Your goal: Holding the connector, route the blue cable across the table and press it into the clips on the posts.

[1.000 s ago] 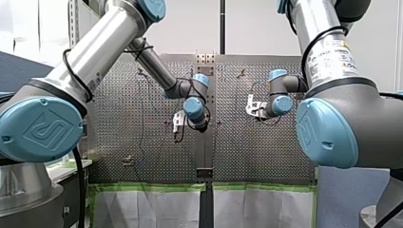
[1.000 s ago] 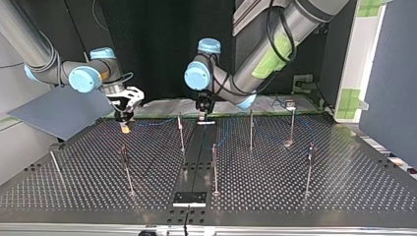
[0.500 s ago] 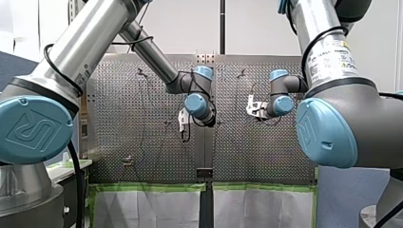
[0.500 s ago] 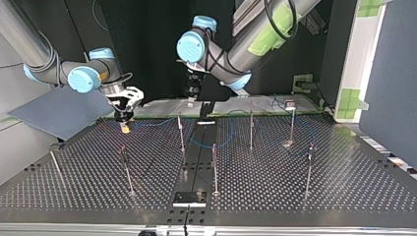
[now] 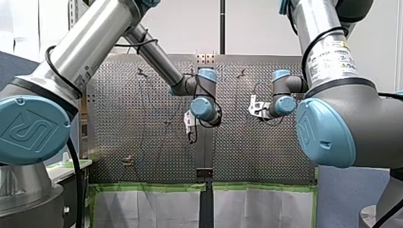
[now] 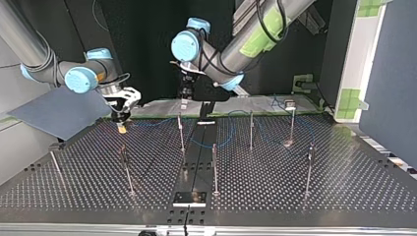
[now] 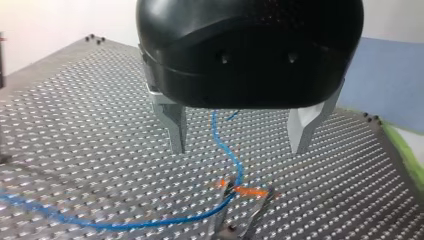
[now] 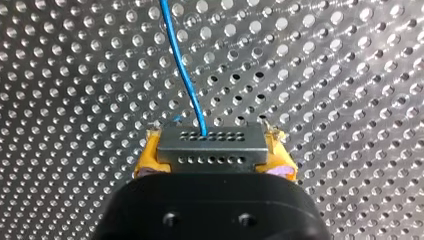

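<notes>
Front view: my left claw [image 5: 190, 129] hangs at the middle, with my right claw [image 5: 254, 107] just to its right.

Top view: my right claw clamps the connector [image 6: 121, 129] far left. The blue cable [image 6: 223, 141] trails right past the posts [image 6: 181, 132]. My left claw has lifted off the tabletop [image 6: 295, 191] in the last second.

Left wrist view: fingers wide and empty, with the cable running lengthwise beneath them toward a clip [image 7: 235, 192].

Right wrist view: the connector is gripped, and the cable leads straight ahead.

A grey-blue board [image 6: 54, 115] slants at the top view's left, green tape [image 6: 350, 98] opposite.
</notes>
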`<state>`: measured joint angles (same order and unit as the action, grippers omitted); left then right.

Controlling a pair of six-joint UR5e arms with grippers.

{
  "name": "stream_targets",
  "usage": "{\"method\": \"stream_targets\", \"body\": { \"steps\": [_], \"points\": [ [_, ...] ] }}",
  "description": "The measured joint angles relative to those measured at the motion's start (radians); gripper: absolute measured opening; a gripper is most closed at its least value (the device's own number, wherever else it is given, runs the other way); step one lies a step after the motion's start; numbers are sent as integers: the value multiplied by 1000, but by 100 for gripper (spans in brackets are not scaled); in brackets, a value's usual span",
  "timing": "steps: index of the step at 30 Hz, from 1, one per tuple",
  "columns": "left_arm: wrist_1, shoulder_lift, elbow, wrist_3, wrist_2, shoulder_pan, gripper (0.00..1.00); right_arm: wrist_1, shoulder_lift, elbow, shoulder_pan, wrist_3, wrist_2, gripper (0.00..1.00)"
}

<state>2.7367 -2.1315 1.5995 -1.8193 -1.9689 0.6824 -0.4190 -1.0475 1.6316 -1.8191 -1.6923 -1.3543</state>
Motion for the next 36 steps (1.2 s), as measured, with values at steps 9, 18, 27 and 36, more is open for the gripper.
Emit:
{"method": "stream_targets", "body": {
  "steps": [9,18,27,36],
  "points": [
    [37,-69,-88,-12,-46,46,100,0,1,1,12,3,10,0],
    [91,-116,-165,-15,-100,97,100,0,2,1,13,6,21,0],
    [164,-188,-238,-21,-173,124,100,-1,2,0,21,10,33,0],
    [182,-267,-318,-21,-207,114,100,-2,4,1,27,13,40,0]
  ]
}}
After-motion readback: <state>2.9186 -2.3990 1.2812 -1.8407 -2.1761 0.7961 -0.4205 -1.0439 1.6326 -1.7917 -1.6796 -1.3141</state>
